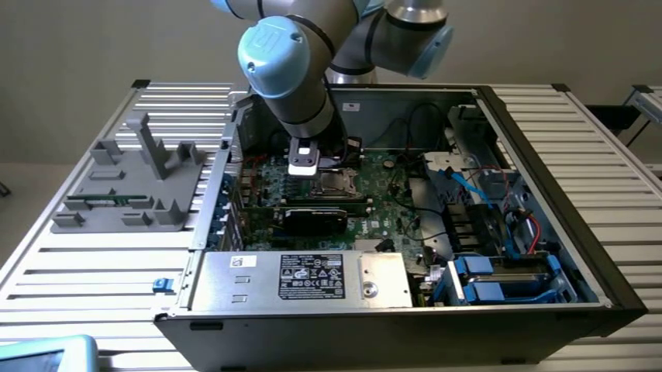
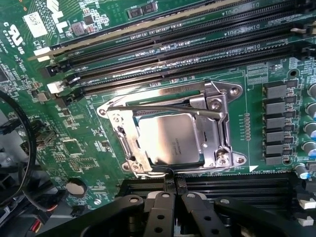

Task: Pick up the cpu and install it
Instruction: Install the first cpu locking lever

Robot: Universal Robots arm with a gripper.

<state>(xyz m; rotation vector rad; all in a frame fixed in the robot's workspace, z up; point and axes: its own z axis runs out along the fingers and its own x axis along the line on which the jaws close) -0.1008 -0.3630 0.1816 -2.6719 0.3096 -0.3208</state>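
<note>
**Wrist view: CPU seated in the socket, fingers closed just short of it**

Wrist view, nearest first. The gripper (image 2: 170, 190) is pressed together, its black fingertips (image 2: 169, 183) meeting with nothing between them. They sit at the edge of the CPU socket frame (image 2: 217, 131), just touching or just clear of the frame's near rail; which of the two cannot be settled.

The cpu (image 2: 170, 138) lies directly ahead of the fingertips, flat inside the socket frame, silvery top upward. It is square, so it offers no long axis. The gripper holds nothing; the chip rests in the socket on its own. Judgement: placement looks done, and the socket's retention is the matter open.

The load plate and lever (image 2: 163, 105) of the socket frame run across the far side of the cpu. The wire lever appears to cross above the chip's far edge; whether it is latched cannot be told.

Beyond the socket frame, four memory slots (image 2: 173, 54) run parallel to its far side, the farthest holding a module. Another bank of slots (image 2: 237, 185) lies on the near side, beside the fingertips. A column of grey components (image 2: 276, 123) stands beside the socket frame.

Exterior view. The arm (image 1: 294, 77) reaches down into the open computer case (image 1: 538, 139), the gripper (image 1: 305, 167) over the socket frame (image 1: 333, 182). The labelled power supply (image 1: 310, 277) lies well apart from it. A grey fixture tray (image 1: 135, 186) stands outside the case.
</note>
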